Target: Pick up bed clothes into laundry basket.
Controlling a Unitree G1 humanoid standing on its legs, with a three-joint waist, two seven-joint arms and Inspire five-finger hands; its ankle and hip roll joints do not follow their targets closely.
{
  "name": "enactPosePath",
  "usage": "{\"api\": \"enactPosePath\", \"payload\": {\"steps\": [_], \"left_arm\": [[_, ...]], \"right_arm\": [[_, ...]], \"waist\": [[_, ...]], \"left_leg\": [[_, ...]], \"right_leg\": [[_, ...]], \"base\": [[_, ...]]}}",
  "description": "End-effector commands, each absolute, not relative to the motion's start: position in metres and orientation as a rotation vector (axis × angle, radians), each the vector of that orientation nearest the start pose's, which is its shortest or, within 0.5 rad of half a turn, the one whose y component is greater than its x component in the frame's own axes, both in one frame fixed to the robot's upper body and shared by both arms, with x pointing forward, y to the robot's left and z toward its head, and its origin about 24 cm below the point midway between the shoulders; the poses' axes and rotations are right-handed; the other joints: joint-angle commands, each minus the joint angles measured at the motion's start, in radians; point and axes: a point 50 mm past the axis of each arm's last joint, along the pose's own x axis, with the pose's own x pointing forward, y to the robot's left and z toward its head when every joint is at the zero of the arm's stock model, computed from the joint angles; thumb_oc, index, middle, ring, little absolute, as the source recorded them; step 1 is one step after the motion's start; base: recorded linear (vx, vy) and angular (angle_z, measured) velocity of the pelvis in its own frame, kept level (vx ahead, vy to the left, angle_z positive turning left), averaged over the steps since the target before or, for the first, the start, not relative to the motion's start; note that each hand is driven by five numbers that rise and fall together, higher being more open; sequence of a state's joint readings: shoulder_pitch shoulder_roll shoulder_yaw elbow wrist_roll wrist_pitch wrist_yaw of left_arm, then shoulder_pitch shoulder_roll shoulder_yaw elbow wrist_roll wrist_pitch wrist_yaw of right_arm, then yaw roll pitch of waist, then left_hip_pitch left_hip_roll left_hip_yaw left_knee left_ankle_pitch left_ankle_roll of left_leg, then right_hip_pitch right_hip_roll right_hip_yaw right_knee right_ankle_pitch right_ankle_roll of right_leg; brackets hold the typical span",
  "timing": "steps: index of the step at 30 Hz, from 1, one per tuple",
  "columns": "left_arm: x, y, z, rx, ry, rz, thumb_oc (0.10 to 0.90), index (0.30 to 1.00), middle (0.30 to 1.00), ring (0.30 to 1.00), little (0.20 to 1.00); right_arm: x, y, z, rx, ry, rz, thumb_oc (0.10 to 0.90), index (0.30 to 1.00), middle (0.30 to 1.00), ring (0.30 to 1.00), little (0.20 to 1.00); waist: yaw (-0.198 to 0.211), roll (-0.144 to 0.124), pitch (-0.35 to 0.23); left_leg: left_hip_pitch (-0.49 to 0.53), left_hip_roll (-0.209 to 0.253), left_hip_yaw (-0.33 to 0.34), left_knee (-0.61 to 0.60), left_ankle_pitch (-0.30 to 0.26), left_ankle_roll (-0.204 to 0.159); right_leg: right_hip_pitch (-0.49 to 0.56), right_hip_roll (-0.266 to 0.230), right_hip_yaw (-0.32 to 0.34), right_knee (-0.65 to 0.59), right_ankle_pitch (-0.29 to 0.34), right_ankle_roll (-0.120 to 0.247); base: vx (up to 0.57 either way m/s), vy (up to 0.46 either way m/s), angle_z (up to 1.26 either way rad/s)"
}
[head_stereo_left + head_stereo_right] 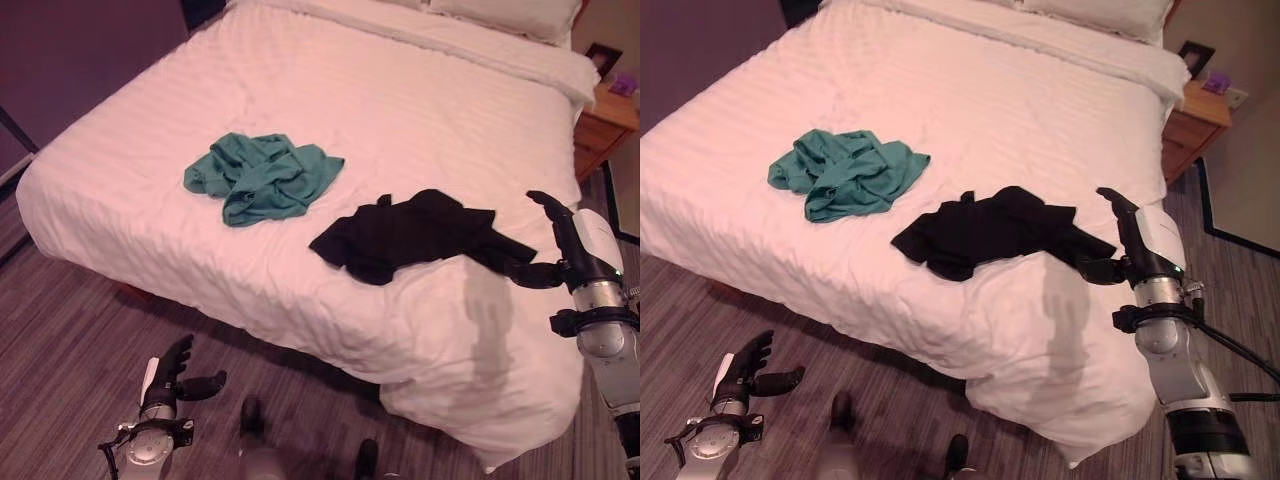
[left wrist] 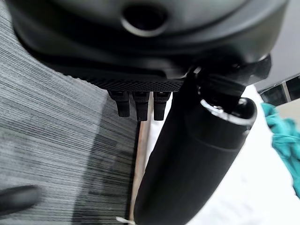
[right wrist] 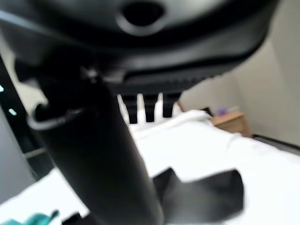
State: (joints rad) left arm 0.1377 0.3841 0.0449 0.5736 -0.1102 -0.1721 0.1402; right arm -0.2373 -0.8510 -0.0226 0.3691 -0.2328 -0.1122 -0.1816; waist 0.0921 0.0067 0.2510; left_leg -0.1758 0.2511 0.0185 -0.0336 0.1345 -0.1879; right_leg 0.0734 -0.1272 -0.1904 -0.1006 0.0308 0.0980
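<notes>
Left eye view shows a white bed [image 1: 400, 110] with a crumpled teal garment [image 1: 262, 177] near its middle and a black garment [image 1: 410, 235] lying to the right, close to the near edge. Right hand [image 1: 560, 240] hovers just beside the black garment's right end, fingers relaxed, grasping nothing. Left hand [image 1: 175, 375] hangs low over the striped carpet [image 1: 70, 340], loosely spread and empty. A wooden nightstand [image 1: 605, 125] stands far right.

The pillow [image 1: 505, 15] is cut off by the top edge. The nightstand [image 1: 600, 125] runs past the right edge, and the small purple object [image 1: 623, 84] on it is perhaps a box, too small to tell.
</notes>
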Motion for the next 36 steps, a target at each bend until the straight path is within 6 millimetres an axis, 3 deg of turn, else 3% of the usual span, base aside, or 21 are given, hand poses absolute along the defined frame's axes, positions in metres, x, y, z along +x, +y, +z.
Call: {"api": "enactPosePath", "payload": {"steps": [1,3,7,11,16,20,29,36], "left_arm": [[0.193,0.316,-0.014,0.386,0.257,0.391,0.800,0.900,0.900,0.900,0.900],[0.191,0.315,-0.015,0.389,0.263,0.385,0.800,0.900,0.900,0.900,0.900],[0.189,0.316,-0.017,0.408,0.282,0.363,0.800,0.900,0.900,0.900,0.900],[0.191,0.315,-0.019,0.412,0.295,0.352,0.800,0.900,0.900,0.900,0.900],[0.193,0.321,-0.019,0.424,0.309,0.369,0.800,0.900,0.900,0.900,0.900],[0.200,0.326,-0.013,0.414,0.283,0.397,0.800,0.900,0.900,0.900,0.900],[0.198,0.322,-0.020,0.367,0.293,0.416,0.800,0.900,0.900,0.900,0.900],[0.200,0.321,-0.023,0.364,0.303,0.415,0.800,0.900,0.900,0.900,0.900]], "right_arm": [[0.290,-0.332,0.207,-1.048,-0.367,-0.423,0.800,0.900,0.900,0.900,0.900],[0.293,-0.333,0.203,-1.055,-0.336,-0.415,0.800,0.900,0.900,0.900,0.900],[0.298,-0.332,0.192,-1.077,-0.271,-0.387,0.800,0.900,0.900,0.900,0.900],[0.302,-0.335,0.186,-1.069,-0.225,-0.389,0.800,0.900,0.900,0.900,0.900],[0.308,-0.337,0.173,-1.021,-0.179,-0.408,0.800,0.900,0.900,0.900,0.900],[0.332,-0.324,0.191,-1.031,-0.205,-0.381,0.800,0.900,0.900,0.900,0.900],[0.347,-0.301,0.222,-1.022,-0.338,-0.363,0.800,0.900,0.900,0.900,0.900],[0.349,-0.294,0.219,-0.986,-0.357,-0.352,0.800,0.900,0.900,0.900,0.900]], "waist": [[0.012,-0.025,-0.098],[0.020,-0.026,-0.112],[0.037,-0.057,-0.134],[0.048,-0.084,-0.137],[0.071,-0.099,-0.117],[0.101,-0.113,-0.074],[0.115,-0.111,-0.051],[0.127,-0.115,-0.037]], "left_leg": [[0.042,0.031,0.030,-0.054,0.072,-0.029],[0.064,0.016,0.026,-0.054,0.058,-0.023],[0.109,-0.024,0.067,-0.054,0.017,0.000],[0.108,-0.055,0.088,-0.054,-0.005,0.024],[0.078,-0.076,0.098,-0.054,-0.015,0.040],[0.017,-0.065,0.115,-0.054,0.005,0.035],[-0.054,-0.057,0.095,-0.054,0.025,0.024],[-0.074,-0.062,0.073,-0.054,0.026,0.023]], "right_leg": [[0.055,-0.032,-0.045,0.013,-0.040,0.101],[0.064,-0.046,-0.033,0.013,-0.038,0.106],[0.059,-0.111,-0.013,0.013,-0.009,0.137],[0.042,-0.151,-0.011,0.013,0.013,0.160],[0.007,-0.176,-0.028,0.013,0.046,0.164],[-0.062,-0.174,-0.043,0.013,0.081,0.164],[-0.117,-0.172,-0.055,0.013,0.087,0.164],[-0.125,-0.172,-0.065,0.013,0.086,0.164]], "base": [[0.20,0.139,-0.36],[0.19,0.139,-0.01],[0.14,0.153,-0.04],[0.06,0.108,-0.08],[0.00,0.045,-0.04],[-0.11,-0.008,-0.40],[-0.03,0.013,0.03],[0.00,-0.010,0.12]]}}
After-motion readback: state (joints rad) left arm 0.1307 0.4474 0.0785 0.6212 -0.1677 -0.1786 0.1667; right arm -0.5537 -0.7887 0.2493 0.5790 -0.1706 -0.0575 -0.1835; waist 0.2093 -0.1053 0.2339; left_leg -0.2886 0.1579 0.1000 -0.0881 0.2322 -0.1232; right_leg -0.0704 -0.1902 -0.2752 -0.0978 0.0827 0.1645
